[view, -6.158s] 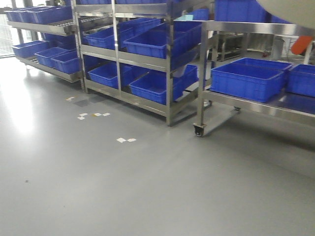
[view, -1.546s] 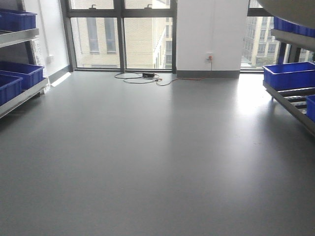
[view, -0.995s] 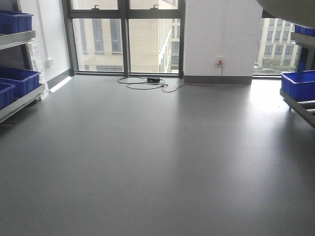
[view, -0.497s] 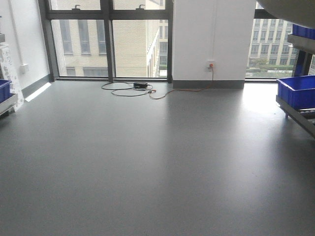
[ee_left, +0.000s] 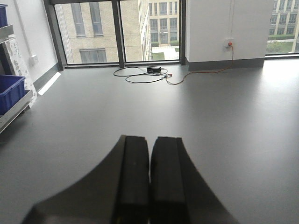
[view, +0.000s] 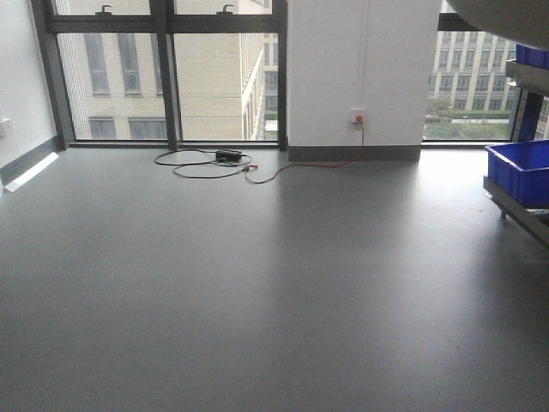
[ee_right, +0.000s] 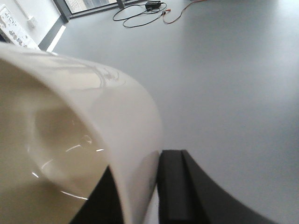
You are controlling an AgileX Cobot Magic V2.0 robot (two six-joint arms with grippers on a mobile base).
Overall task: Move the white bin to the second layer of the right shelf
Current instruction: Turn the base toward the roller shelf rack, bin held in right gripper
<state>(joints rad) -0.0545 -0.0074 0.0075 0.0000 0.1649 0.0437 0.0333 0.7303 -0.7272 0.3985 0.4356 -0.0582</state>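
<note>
Grey floor [view: 257,283] spreads to the far windows [view: 214,77], a blue rectangular plastic crate [view: 521,172] sits far right, the cream-white glossy plastic bin [ee_right: 93,107] has its wall pinched in the right gripper [ee_right: 140,186], and the left gripper [ee_left: 149,177] has its fingers pressed together.

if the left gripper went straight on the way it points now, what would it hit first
Nothing close: the left gripper, jaws together, points over bare grey floor. Far along that line lie the coiled cable and then the window. Depth is unclear, so it may meet the floor first.
</note>
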